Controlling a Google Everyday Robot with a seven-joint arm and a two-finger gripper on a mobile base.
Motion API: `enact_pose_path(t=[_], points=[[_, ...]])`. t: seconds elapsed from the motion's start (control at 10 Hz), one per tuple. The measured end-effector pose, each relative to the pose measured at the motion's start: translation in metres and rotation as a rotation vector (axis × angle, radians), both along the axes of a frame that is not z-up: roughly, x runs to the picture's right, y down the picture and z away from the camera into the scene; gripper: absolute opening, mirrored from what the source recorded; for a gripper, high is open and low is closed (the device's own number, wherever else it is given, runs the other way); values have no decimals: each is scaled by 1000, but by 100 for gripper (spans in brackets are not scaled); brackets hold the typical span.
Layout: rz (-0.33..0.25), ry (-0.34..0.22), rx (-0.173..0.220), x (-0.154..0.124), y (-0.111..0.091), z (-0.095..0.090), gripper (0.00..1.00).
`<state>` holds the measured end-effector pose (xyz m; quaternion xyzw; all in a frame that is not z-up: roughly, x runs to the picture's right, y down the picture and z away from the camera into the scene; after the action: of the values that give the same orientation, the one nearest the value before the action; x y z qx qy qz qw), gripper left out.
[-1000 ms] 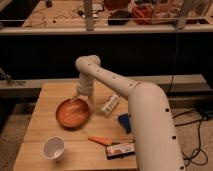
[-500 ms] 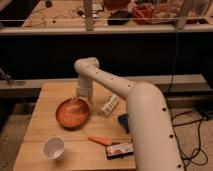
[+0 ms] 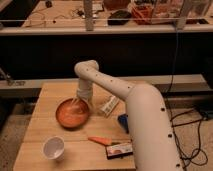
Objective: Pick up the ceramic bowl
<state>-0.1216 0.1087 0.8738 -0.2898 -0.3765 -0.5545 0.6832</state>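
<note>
An orange-brown ceramic bowl (image 3: 67, 116) sits left of centre on a wooden desk (image 3: 40, 125). The claw (image 3: 80, 103) is at the bowl's far rim; it is spread, not pinching.

gripper (image 3: 80, 103) at far rim of ceramic bowl (image 3: 68, 116), perhaps touching.

The desk (image 3: 40, 125) is showing pale, matt wood, with plank seams running across it. The ceramic bowl (image 3: 70, 116) is looking smooth, its terracotta outside dull and its lighter orange inside giving off a faint sheen. The tool (image 3: 80, 104), hanging at the bowl's far rim, is looking pale, though its material cannot be told. The arm (image 3: 145, 125) is wearing a smooth white shell, plastic by its look, catching soft light. The small white cup (image 3: 53, 148) is appearing smooth. The floor (image 3: 197, 135) is showing a speckled, rough-looking surface.
</note>
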Motion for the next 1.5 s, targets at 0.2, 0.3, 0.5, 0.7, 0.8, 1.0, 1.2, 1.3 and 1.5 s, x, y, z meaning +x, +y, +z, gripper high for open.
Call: enact_pose_path(t=[0.2,0.3,0.5,0.7,0.8,1.0,1.2,1.3,1.5], points=[[-2,4,7,0,5,5,55],[-3,9,10,2,7,7,43],[1,14,16,3,8,9,28],[-1,18,25,2,9,9,6],[-3,21,29,2,9,9,2],[-9,29,46,3,-2,1,1],[-16,36,58,4,-17,-14,1],[-18,40,63,4,-21,-18,1],[-14,41,59,3,-21,-15,1]])
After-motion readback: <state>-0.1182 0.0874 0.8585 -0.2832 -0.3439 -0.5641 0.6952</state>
